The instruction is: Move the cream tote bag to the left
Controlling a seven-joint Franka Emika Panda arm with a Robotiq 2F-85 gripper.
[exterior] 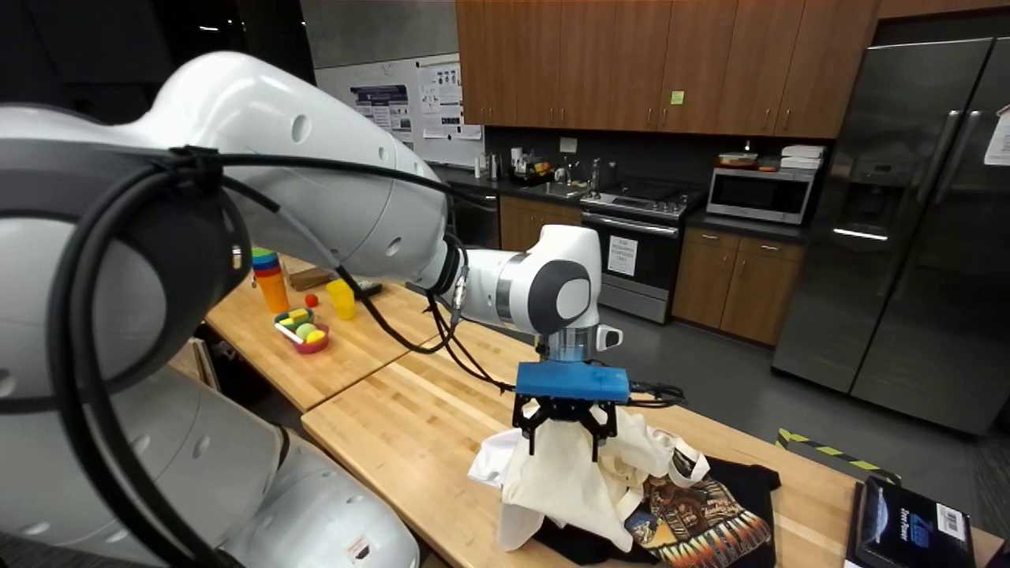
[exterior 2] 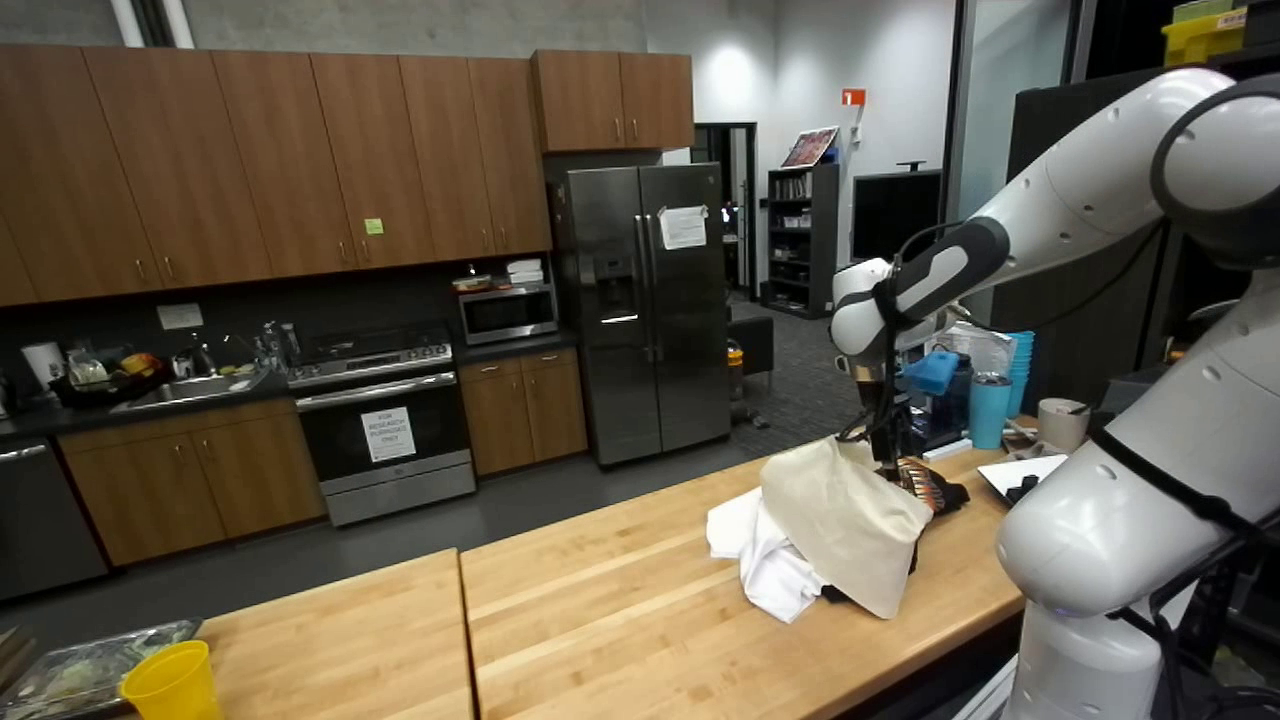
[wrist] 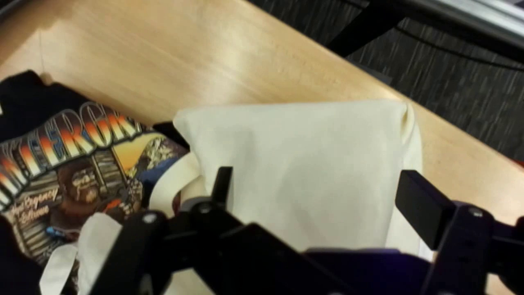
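In the lower middle of an exterior view, the cream tote bag (exterior: 560,491) is resting partly over white cloth (exterior: 492,458) and black printed cloth (exterior: 702,521). The gripper (exterior: 563,455) is pointing down at it, fingers (wrist: 425,209) standing wide apart (whether touching it, I cannot tell).

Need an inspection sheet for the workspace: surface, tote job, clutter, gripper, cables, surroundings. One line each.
Surface: two wooden tabletops set end to end.
Job's things: cream tote bag rumpled, lying partly over a white cloth and a black graphic T-shirt.
Clutter: yellow cup and red bowl holding round items on the further tabletop; black box beyond the T-shirt.
Gripper: gripper open over the tote bag; contact cannot be told.
Cables: black cables run along the robot arm; thinner ones hang near the gripper.
Surroundings: kitchen with refrigerator, oven and microwave.
People: nothing seen.
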